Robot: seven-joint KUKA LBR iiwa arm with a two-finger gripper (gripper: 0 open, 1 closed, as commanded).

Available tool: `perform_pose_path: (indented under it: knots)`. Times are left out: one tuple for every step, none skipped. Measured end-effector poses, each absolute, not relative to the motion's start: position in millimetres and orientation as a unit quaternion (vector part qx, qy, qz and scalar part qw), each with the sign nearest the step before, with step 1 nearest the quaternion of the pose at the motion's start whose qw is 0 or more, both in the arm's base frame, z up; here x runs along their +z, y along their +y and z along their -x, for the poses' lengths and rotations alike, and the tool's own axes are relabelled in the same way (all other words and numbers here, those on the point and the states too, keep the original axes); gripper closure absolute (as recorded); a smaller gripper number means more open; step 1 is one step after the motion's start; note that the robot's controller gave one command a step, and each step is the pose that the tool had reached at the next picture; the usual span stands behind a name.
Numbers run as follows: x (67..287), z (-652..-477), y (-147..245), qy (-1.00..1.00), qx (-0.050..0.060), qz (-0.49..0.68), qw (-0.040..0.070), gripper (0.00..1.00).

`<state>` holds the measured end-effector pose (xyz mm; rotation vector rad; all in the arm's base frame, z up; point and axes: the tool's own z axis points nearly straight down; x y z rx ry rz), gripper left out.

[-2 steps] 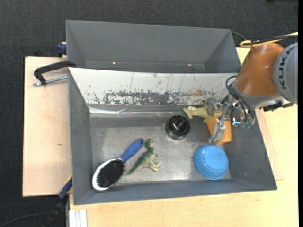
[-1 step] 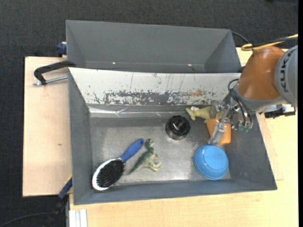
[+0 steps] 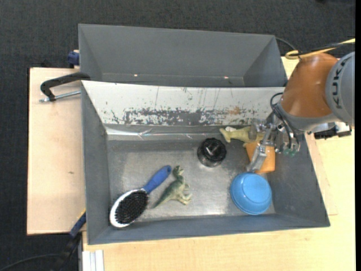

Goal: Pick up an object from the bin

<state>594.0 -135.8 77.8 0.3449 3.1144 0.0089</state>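
From my seat I can't tell whether the jaws are apart or together. The gripper (image 3: 260, 158) is low in the bin's (image 3: 203, 226) right rear corner, and its metal tip lies over a small orange thing (image 3: 267, 161). That piece sits right at the tip, touching it or just under it, and seems to run slightly toward the front of the bin. A pale yellow thing (image 3: 236, 133) pokes out to the left of the tip, along the back wall. I judge the orange piece to be the one to go for, since it needs almost no sideways travel. The blue bowl (image 3: 251, 195) is just in front of it. A black round thing (image 3: 212, 151) sits further left, and the green toy dinosaur (image 3: 176, 189) and the blue-handled brush (image 3: 135, 202) are close together.
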Motion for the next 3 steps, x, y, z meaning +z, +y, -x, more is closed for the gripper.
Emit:
perform_pose_path:
  knots:
    - [78, -594.1, -135, 0.994, 0.004, -0.111, 0.003, 1.00]
    - [137, -597.1, -134, 0.994, 0.000, -0.110, 0.006, 1.00]
    - [145, -599.0, -134, 0.994, 0.000, -0.110, 0.004, 1.00]
